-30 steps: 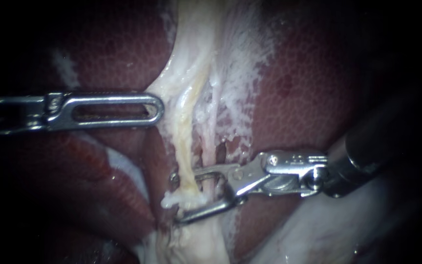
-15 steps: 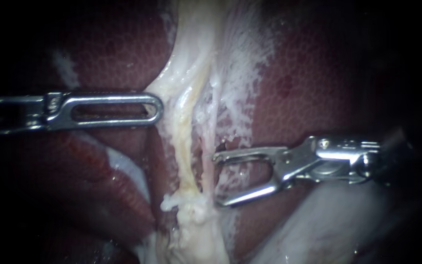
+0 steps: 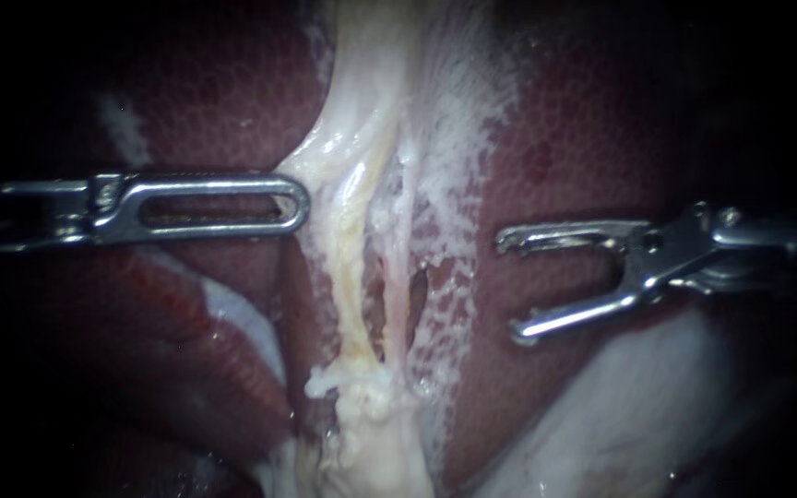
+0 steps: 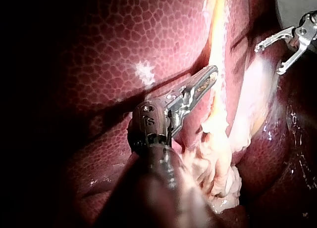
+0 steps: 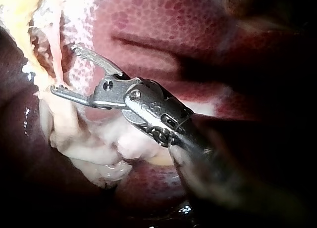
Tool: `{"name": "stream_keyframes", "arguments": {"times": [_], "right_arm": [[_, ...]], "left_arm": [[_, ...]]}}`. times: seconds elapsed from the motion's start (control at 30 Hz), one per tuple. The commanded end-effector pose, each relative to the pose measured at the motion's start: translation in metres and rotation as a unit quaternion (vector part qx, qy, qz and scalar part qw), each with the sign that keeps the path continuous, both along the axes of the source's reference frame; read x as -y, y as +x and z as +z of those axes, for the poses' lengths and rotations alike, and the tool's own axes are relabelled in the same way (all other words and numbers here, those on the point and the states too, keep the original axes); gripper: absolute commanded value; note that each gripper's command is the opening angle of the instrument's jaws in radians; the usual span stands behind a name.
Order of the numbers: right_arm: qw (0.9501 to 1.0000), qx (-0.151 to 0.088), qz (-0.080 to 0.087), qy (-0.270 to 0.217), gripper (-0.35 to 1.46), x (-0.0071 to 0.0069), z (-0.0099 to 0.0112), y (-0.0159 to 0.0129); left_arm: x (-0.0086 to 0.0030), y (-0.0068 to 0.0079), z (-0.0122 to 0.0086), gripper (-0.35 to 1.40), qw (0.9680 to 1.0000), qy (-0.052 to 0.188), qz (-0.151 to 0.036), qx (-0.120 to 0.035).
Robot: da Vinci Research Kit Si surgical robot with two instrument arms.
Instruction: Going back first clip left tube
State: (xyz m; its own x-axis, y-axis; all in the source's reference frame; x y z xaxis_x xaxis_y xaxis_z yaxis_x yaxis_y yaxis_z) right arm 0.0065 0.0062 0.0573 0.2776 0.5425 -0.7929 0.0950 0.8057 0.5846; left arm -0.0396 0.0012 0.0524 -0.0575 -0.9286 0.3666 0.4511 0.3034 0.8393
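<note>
Gaping wide with nothing between them, the jaws of the right instrument (image 3: 509, 288) hang over the liver (image 3: 583, 138), apart from both tubes. A patch of white-flecked liver surface lies between their tips and the nearer, thinner tube (image 3: 405, 277). Its shaft runs off to the endoscope view's right edge. The left tube (image 3: 350, 267), yellowish and thicker, runs down the middle of that view just beside the thin one, with a dark slit parting the two low down. Both end in a frayed pale clump (image 3: 362, 392). The left instrument (image 3: 301, 205) has its slotted jaws lying together, and its rounded tip grips the pale tissue beside the left tube's upper stretch, drawing it to the left. In the left wrist view the same tip sits on the yellow strand, with the strand's tissue behind it.
</note>
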Motion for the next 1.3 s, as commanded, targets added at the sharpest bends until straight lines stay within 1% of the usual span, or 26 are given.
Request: {"name": "stream_keyframes", "arguments": {"times": [0.03,0.2,0.4,0.57,0.8,1.0,1.3], "right_arm": [[1.0,-0.001,0.0,-0.001,0.6,-0.0001,-0.0002,-0.0001],[1.0,-0.003,0.001,-0.001,0.6,0.0001,-0.0003,0.0],[1.0,-0.001,0.002,-0.003,0.6,0.0003,-0.0002,0.0001],[1.0,-0.002,0.001,-0.003,0.6,0.0005,-0.0001,0.0002],[1.0,-0.002,0.001,-0.003,0.6,0.0007,-0.0001,0.0003],[1.0,-0.003,0.001,-0.003,0.6,0.0008,0.0,0.0005],[1.0,-0.003,0.001,-0.003,0.6,0.0008,0.0,0.0005]], "left_arm": [[0.0,-0.0001,0.0001,-0.35,1.0,0.0,0.0,-0.001],[0.0001,-0.0003,0.0007,-0.35,1.0,-0.001,0.001,0.0],[0.0004,-0.0008,0.0023,-0.35,1.0,-0.007,0.003,-0.001],[0.0008,-0.0014,0.0039,-0.35,1.0,-0.004,0.004,0.002],[0.0015,-0.0027,0.0054,-0.35,1.0,-0.001,0.007,0.007],[0.0018,-0.0032,0.0058,-0.35,0.9999,0.001,0.008,0.009],[0.0018,-0.0032,0.0058,-0.35,0.9999,0.001,0.008,0.009]]}}
